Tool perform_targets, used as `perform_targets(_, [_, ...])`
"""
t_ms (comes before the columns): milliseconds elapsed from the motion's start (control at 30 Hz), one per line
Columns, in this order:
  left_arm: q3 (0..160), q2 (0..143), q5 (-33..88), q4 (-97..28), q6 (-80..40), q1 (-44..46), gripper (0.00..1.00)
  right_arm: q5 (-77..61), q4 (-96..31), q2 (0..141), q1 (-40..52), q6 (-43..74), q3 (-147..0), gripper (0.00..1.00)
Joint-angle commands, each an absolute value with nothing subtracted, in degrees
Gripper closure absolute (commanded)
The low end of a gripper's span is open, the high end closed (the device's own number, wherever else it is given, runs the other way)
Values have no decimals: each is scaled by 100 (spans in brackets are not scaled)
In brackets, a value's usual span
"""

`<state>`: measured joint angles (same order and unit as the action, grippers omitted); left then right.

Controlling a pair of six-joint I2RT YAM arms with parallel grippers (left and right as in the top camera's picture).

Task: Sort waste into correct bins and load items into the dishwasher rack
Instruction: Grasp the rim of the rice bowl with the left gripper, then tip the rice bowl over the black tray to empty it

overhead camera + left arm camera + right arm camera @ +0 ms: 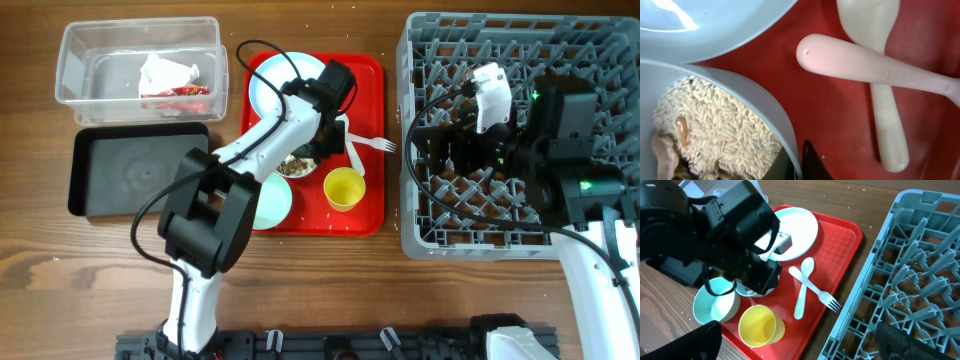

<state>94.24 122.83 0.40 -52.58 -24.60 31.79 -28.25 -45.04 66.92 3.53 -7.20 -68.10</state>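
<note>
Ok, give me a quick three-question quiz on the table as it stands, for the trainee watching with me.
1. True or false: the crumpled wrapper lies inside the clear tub.
2. Which one holds the rice? A) the yellow cup B) a pale blue bowl C) the plate
3. Fill in: the fork and spoon lie crossed on the ___ tray.
Key: 1 true; 2 B; 3 red.
</note>
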Motion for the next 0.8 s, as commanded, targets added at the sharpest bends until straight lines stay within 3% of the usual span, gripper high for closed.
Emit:
perform_targets(0, [9415,12180,191,-5251,-2440,3203,96,-2792,-4506,6731,351,-746,-6888,1])
perform_targets(433, [9419,10971,489,-5625,-2443,2936,96,-2792,-4504,6731,351,-744,-6888,1])
perform_targets(767, [9417,10057,1120,-6864,-2215,725,96,-2792,-4497,6731,351,-744,-6888,1])
